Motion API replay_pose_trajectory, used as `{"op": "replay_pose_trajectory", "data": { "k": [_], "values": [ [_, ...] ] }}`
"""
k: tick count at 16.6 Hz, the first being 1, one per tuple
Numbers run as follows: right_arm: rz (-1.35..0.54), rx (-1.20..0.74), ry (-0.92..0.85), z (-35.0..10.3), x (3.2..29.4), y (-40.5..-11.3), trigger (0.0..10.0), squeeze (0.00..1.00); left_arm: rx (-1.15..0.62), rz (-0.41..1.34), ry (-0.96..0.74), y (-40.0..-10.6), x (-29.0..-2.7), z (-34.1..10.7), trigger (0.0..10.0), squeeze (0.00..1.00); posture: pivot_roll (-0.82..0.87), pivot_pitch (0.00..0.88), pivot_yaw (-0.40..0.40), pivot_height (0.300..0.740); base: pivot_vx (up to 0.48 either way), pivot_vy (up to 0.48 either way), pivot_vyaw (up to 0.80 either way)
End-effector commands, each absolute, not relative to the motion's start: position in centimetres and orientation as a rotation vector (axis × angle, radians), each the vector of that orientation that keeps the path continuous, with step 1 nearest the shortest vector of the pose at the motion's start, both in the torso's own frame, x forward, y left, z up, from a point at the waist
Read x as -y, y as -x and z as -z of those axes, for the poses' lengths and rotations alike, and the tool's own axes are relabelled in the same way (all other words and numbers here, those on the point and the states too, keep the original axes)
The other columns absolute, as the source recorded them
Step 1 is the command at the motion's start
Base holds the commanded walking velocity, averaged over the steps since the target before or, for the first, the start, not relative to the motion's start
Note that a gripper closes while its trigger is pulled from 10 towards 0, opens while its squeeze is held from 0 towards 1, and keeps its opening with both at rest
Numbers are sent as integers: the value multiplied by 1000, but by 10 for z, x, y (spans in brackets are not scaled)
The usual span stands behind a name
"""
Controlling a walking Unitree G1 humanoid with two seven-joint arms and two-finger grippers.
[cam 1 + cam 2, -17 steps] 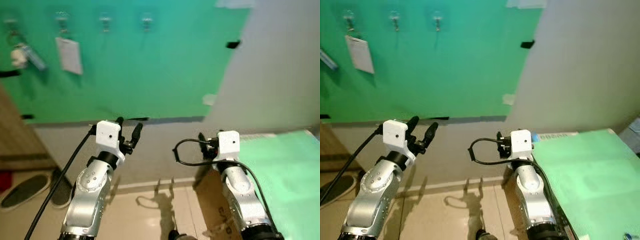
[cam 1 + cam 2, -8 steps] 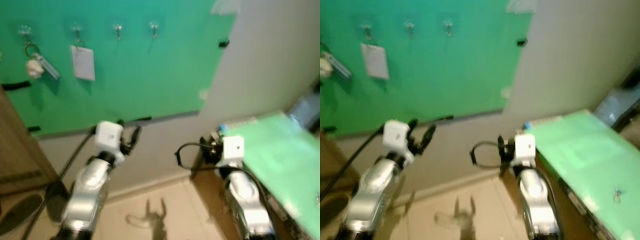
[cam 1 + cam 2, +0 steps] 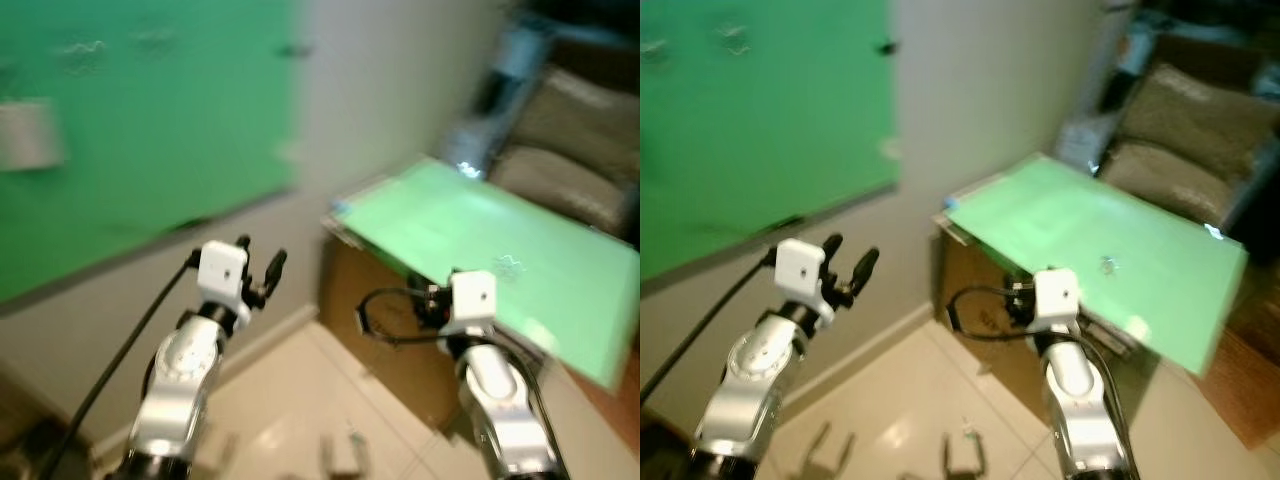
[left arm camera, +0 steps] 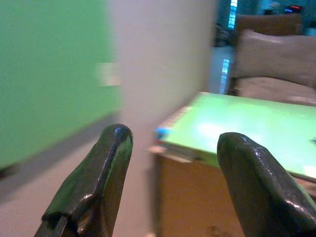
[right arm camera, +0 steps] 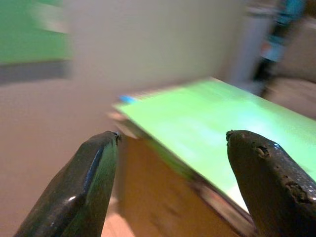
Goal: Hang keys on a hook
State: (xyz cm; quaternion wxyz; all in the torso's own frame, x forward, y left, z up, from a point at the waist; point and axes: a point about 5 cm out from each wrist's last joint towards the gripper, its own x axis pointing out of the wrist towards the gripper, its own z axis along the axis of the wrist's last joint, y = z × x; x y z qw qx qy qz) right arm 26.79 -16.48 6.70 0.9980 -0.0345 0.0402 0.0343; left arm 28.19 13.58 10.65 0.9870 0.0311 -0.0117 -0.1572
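A small glinting object that looks like the keys (image 3: 1107,265) lies on the green table top (image 3: 1060,225), blurred. Blurred hooks (image 3: 85,50) sit high on the green wall panel (image 3: 140,130) at the far left. My left gripper (image 3: 258,258) is raised before the grey wall, open and empty; in its wrist view the left gripper (image 4: 173,143) has its fingers spread wide. My right gripper (image 5: 173,163) is also open and empty, facing the table's near corner. The right wrist (image 3: 470,295) is held in front of the table's edge.
A white card (image 3: 25,135) hangs on the green panel. The table has a brown side (image 3: 380,330) over pale floor tiles (image 3: 300,400). Grey cushions (image 3: 1195,140) and dark furniture stand behind the table at the right.
The whole picture has swung right: the camera turned, so the hooks slid to the left edge and the green table came to the middle. Both arms keep their raised pose.
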Motion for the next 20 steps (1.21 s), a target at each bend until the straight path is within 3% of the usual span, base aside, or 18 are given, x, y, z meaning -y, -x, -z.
{"op": "replay_pose_trajectory", "data": {
  "k": [1, 7, 8, 14, 15, 16, 17, 20],
  "values": [
    [-48, -81, 67, -69, 167, -270, 10000, 0, -8, 280, -80, -285, -140, -101, 10000, 0, -10, 0, -17, 740, 0, 0, -750],
    [-17, -30, 30, -76, 170, -278, 10000, 0, -83, 43, -52, -293, -173, -86, 10000, 0, -13, 0, -10, 740, 0, 0, -320],
    [-2, -23, 25, -77, 171, -281, 10000, 1000, -93, 41, -51, -293, -174, -85, 10000, 1000, -9, 0, -10, 740, 0, 0, 0],
    [29, -51, 42, -72, 175, -284, 10000, 1000, -96, 64, -73, -299, -167, -86, 10000, 1000, -3, 0, -13, 740, 0, 0, 0],
    [15, -55, 53, -71, 174, -284, 10000, 1000, -62, 107, -71, -298, -164, -91, 10000, 0, -4, 0, -12, 740, 0, 0, 0],
    [-5, -68, 79, -70, 172, -284, 10000, 1000, -52, 141, -81, -297, -161, -92, 10000, 0, -4, 0, -11, 740, 0, 0, 0],
    [-14, -87, 61, -67, 169, -284, 10000, 0, -45, 133, -73, -297, -162, -93, 10000, 0, -6, 0, -10, 740, 480, 0, -775],
    [-21, -89, 54, -66, 168, -284, 10000, 0, -42, 122, -65, -299, -162, -92, 10000, 0, -8, 0, -10, 740, 480, 0, -725]
  ]
}}
